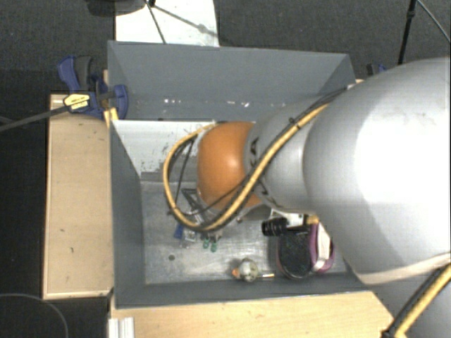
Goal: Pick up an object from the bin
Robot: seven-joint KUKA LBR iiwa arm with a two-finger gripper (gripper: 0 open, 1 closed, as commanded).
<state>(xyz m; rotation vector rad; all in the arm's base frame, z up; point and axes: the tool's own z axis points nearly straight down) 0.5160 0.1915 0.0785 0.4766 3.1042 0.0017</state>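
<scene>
Gripper (197, 232) sits low over the bin (130, 210) floor, left of centre, under the orange wrist cover (222, 164); apart or together, cannot tell. Nothing seen held. Small green-blue bits (206, 243) lie just beside it, likely target. Round silvery piece (246, 270) is near the front wall. Judged: grasp unconfirmed, lift remains.

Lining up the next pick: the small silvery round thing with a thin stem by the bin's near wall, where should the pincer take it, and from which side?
Probably the silvery round thing by its rounded body, not the thin stem pointing to the view's right. Come straight down: the black oval thing crowds its right and the near wall sits close beside it.
</scene>
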